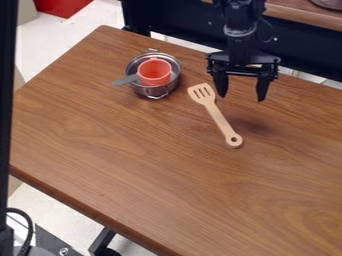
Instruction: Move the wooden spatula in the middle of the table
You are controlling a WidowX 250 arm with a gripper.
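Wooden spatula (219, 118) on brown table (133, 170), gripper (242, 97) spread nearby, pale floor (47, 42), perhaps red box (63, 6)

The top edge cuts off the arm (239, 31) and a red object (64, 6); the counter (133, 160) runs past the right and bottom edges. The orange cup (155, 75) hides part of the pot's (176, 72) inside.

No readable text, labels, numbers or signs.
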